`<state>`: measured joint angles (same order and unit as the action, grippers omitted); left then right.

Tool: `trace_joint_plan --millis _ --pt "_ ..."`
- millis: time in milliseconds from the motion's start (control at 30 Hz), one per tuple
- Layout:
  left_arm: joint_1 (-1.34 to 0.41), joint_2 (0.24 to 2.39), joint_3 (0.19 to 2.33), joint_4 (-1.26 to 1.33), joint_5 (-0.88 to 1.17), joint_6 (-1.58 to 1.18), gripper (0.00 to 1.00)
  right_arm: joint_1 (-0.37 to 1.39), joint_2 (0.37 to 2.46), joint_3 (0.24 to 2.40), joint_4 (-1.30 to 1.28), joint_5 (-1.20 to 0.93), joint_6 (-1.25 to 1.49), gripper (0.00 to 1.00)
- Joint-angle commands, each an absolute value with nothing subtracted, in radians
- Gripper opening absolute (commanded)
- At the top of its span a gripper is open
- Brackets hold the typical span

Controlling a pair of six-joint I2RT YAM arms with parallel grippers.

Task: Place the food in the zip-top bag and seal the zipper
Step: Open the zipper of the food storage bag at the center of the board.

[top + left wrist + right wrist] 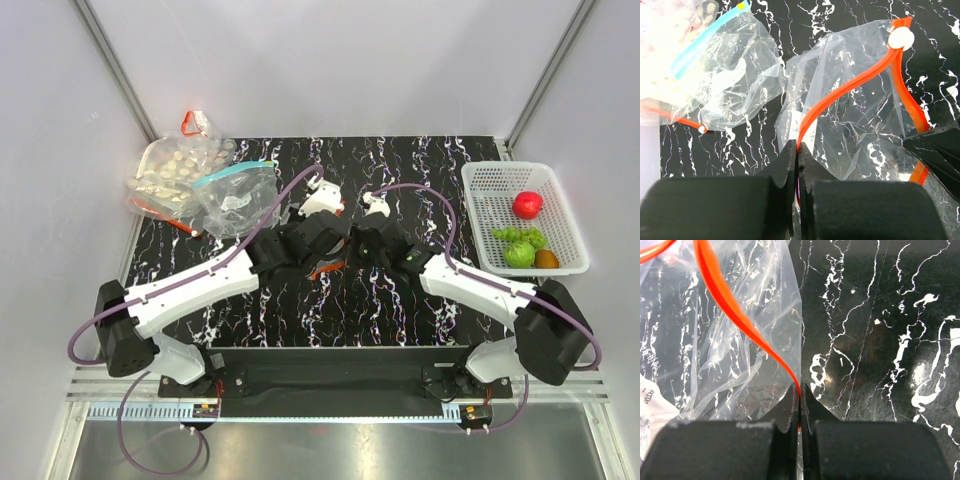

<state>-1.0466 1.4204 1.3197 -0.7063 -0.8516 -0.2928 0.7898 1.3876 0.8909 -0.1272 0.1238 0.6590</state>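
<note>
Left hand (798, 149) above black marbled table (395, 300)

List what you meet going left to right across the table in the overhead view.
Bag of pale round pieces → clear bag with teal zipper → left claw → right claw → white basket holding the toy food.

Black, white-veined worktop (400, 290). Far left: clear bag with teal zipper strip (235, 195), touching a bag of pale beige round pieces (175, 170); a small red triangular loop (190, 124) just beyond them. Right: white lattice basket (478, 220).
</note>
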Motion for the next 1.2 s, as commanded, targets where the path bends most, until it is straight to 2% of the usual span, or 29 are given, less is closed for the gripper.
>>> trace_joint_plan --millis 0,100,233,267,400,467,700,800,1067,1100,1167 --pt "-1.051 1.445 1.321 -0.655 -0.870 -0.293 0.00 0.775 1.404 0.900 -0.080 0.155 0.643 0.02" --pt "-1.051 1.476 1.277 -0.577 -0.812 -0.290 0.00 0.759 1.422 0.887 -0.066 0.155 0.637 0.05" --pt "-1.048 1.529 1.249 -0.489 -0.744 -0.296 0.00 0.749 1.442 0.871 -0.051 0.153 0.629 0.16" --pt "-1.048 1.542 1.250 -0.486 -0.738 -0.298 0.00 0.743 1.443 0.862 -0.049 0.158 0.630 0.22" --pt "-1.039 1.575 1.253 -0.471 -0.718 -0.307 0.00 0.723 1.428 0.838 -0.048 0.163 0.624 0.25" --pt "-1.031 1.566 1.244 -0.466 -0.713 -0.313 0.00 0.709 1.421 0.828 -0.058 0.169 0.621 0.23" --pt "-0.982 1.529 1.189 -0.410 -0.648 -0.308 0.00 0.667 1.396 0.802 -0.091 0.187 0.617 0.04" --pt "-0.947 1.503 1.151 -0.371 -0.597 -0.307 0.00 0.654 1.384 0.781 -0.091 0.187 0.617 0.03" --pt "-0.905 1.482 1.140 -0.368 -0.583 -0.298 0.00 0.629 1.391 0.749 -0.084 0.173 0.626 0.16" --pt "-0.907 1.483 1.141 -0.359 -0.556 -0.295 0.00 0.629 1.384 0.744 -0.080 0.152 0.618 0.20" --pt "-0.905 1.496 1.149 -0.348 -0.520 -0.291 0.00 0.629 1.342 0.745 -0.081 0.141 0.603 0.40"
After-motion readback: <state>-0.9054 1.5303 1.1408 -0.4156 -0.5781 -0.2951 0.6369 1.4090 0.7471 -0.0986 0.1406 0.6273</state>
